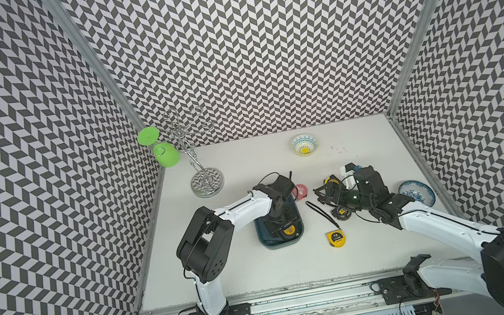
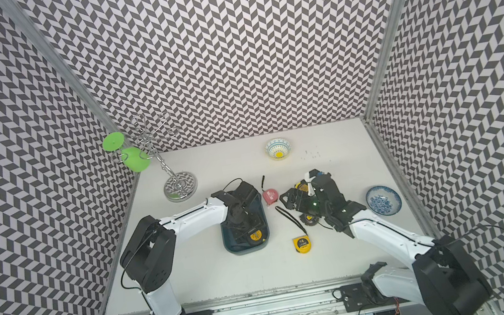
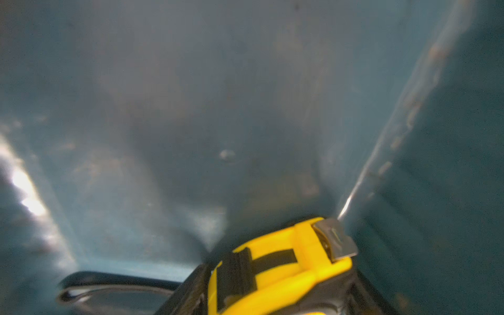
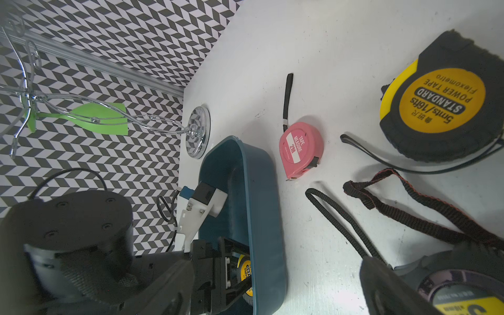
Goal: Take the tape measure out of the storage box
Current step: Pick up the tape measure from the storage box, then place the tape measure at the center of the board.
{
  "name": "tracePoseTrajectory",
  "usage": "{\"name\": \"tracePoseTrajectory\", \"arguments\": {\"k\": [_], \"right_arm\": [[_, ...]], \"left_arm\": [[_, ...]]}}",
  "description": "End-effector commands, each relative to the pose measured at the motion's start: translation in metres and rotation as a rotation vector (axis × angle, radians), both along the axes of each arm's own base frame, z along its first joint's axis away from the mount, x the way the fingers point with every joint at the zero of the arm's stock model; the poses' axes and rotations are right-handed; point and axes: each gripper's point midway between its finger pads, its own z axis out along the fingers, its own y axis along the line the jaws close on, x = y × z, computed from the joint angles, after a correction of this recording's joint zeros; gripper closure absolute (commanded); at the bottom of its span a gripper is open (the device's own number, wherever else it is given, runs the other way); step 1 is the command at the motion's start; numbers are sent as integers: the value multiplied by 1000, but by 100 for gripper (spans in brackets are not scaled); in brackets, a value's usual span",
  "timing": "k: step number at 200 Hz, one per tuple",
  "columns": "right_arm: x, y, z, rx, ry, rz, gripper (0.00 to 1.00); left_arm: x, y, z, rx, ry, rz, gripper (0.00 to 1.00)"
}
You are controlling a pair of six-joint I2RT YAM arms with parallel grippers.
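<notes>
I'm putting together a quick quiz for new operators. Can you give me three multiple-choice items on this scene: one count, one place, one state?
1. How many patterned bowls are on the table?
A) one B) two C) three
2. Where does the left gripper reach?
A) into the storage box B) into a bowl C) onto the wire rack
3. How does the pink tape measure lie?
A) standing on edge B) flat, label up C) inside the box

Answers:
1 B: both top views show one at the far side and one near the right edge.
2 A: it is down in the box at the black-and-yellow tape measure.
3 B: the right wrist view shows its printed label facing up.
</notes>
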Motion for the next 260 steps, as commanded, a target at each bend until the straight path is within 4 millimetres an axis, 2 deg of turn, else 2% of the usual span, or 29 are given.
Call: {"name": "tracePoseTrajectory", "arguments": {"k": [1,69,141,160,188,241,260], "right_arm": [[6,7,22,28,-69,18,0],[-4,27,40,85,-139,112,0],[-24,62,77,171,-266,239,0],[-30,72,86,180,-296,271,0],[-35,86,93,190,-321,296,6],[-32,102,93,200,-340,305,11],[-28,106,93,195,-346,306,17]], "left_arm": [[7,8,17,-14,-53,19,100],[28,9,97,-122,-204,67,100],[34,-3,160,-276,-283,92,100],[36,-8,172,-317,-289,94,100],[39,-17,188,-391,-304,96,100],[32,-34,198,-530,-263,101,100],[29,-36,199,-562,-255,108,100]]}}
